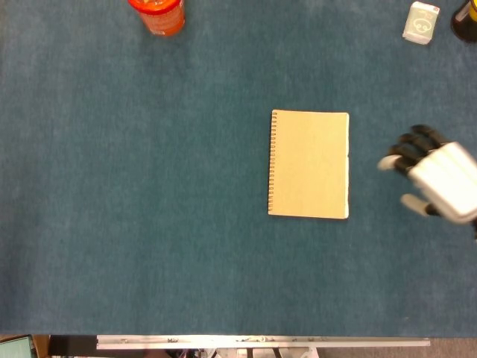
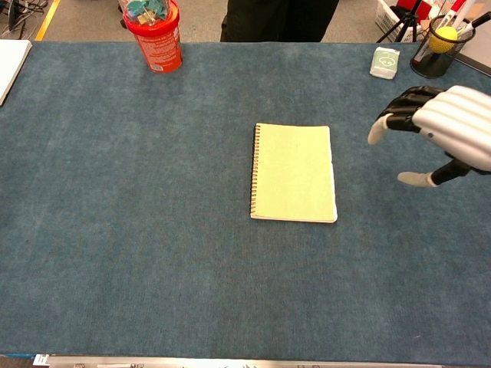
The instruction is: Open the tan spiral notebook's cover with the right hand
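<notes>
So far we are seeing nothing of the opening done: the tan spiral-bound notebook (image 1: 308,164) is lying shut and flat on the blue-grey felt table top (image 1: 149,224), its cover down over the pages, and everything in the task is left to do.

Going left to right in the head view, we are passing the red cylindrical tub (image 1: 157,15) at the upper left edge of the frame, well apart from everything else. Then, a little right of the frame's centre, we are reaching the notebook, with its dark wire spiral (image 1: 272,162) running down its left side and its free edge on the right. That free edge is facing our white-and-black robot right hand (image 1: 436,179), which is sitting at the right edge of the frame, near the notebook but apart from it, with bare felt between the two. The hand is holding nothing; its fingers are spread and bent loosely, their tips pointing left toward the notebook. Above it, in the upper right corner, a small white packet (image 1: 421,22) is lying.

We judge that we are only at the approach, with the hand needing to reach the cover's right edge and swing it over the spiral. Our left hand is showing in neither view.
</notes>
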### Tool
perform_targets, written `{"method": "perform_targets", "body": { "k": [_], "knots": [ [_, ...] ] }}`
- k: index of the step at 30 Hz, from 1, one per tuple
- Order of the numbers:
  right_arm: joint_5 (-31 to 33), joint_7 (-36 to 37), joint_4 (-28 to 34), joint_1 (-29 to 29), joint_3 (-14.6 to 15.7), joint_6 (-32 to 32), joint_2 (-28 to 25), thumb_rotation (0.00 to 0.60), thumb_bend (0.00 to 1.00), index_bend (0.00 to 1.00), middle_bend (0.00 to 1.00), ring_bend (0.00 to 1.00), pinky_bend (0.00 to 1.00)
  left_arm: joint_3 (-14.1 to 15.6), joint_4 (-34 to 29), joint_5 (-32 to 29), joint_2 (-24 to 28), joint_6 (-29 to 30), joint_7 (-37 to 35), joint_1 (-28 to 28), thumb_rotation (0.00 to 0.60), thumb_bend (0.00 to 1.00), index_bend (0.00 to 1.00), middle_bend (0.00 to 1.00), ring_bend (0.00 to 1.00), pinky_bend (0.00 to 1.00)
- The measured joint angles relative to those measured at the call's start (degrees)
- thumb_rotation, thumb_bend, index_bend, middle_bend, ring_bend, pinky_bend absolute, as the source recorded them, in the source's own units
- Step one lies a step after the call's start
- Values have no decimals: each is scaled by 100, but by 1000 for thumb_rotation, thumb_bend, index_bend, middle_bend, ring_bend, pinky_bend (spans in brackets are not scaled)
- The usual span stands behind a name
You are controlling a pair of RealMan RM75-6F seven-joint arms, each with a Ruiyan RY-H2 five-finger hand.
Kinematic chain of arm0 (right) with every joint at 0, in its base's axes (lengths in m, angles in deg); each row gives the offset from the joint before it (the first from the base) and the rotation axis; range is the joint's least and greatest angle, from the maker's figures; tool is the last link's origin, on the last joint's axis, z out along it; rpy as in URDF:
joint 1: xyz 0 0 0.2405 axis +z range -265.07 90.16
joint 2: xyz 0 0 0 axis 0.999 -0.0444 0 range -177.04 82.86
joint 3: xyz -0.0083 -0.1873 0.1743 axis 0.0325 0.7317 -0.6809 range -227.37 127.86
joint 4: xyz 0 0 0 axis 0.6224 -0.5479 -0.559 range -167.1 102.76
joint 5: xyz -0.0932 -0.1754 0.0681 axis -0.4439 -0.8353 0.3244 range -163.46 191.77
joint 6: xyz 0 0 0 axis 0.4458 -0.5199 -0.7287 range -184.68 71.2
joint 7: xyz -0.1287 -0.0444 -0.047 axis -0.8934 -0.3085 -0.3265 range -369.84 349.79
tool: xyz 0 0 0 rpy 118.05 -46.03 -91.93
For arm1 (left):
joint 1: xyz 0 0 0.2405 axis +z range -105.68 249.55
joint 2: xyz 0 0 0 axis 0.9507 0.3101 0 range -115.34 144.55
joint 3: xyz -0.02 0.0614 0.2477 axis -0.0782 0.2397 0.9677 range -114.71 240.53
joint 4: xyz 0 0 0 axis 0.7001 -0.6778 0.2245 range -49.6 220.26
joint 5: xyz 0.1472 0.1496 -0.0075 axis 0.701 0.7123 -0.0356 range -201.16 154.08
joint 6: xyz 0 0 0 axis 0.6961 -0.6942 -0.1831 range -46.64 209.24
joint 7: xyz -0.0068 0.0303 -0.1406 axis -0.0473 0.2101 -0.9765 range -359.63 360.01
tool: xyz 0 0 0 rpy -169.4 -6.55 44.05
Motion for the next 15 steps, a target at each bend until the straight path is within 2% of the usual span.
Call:
{"method": "perform_targets", "body": {
  "k": [3, 10, 15],
  "knots": [
    [-41, -215, -89, 160, 46, 266, 272, 600, 161, 381, 349, 238, 187, 14, 15, -3, 6, 6, -26, 17, 600, 509, 307, 276, 157, 166],
    [65, -520, -574, 396, 89, 655, 927, 600, 155, 366, 299, 156, 195, 45, 43, 6, 6, 13, -55, 46, 600, 510, 307, 276, 157, 166],
    [205, -655, -901, 539, 86, 828, 1331, 600, 155, 365, 297, 146, 195, 50, 58, -16, 25, 31, -74, 75, 600, 509, 307, 276, 157, 166]
  ]
}}
